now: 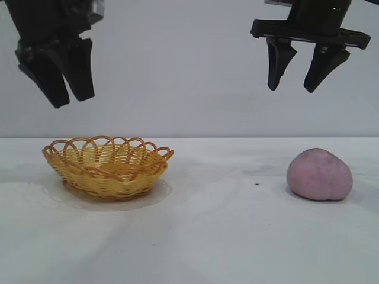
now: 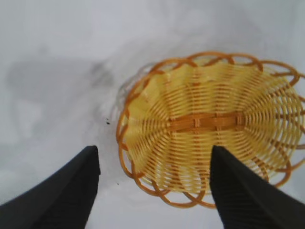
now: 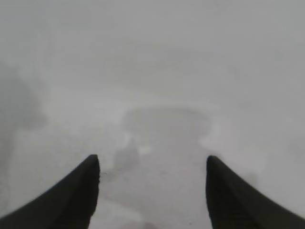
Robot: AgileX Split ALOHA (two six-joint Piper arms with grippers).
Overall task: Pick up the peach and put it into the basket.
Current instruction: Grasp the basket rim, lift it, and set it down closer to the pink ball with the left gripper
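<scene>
A dusty pink-lilac peach [image 1: 320, 174] rests on the white table at the right. The yellow wicker basket [image 1: 106, 165] with an orange looped rim sits at the left and holds nothing. My right gripper [image 1: 291, 89] hangs open high above the table, a little left of the peach. High over the basket's left side, my left gripper [image 1: 70, 100] is open too. The left wrist view looks down on the basket [image 2: 209, 129] between the open left gripper [image 2: 153, 152]. In the right wrist view mostly bare table shows beyond the open right gripper [image 3: 152, 162]; just a sliver of the peach is in that view, at the bottom edge.
The white table [image 1: 213, 236] runs wide between basket and peach, with a plain pale wall behind it. A tiny dark speck [image 1: 257, 183] lies left of the peach.
</scene>
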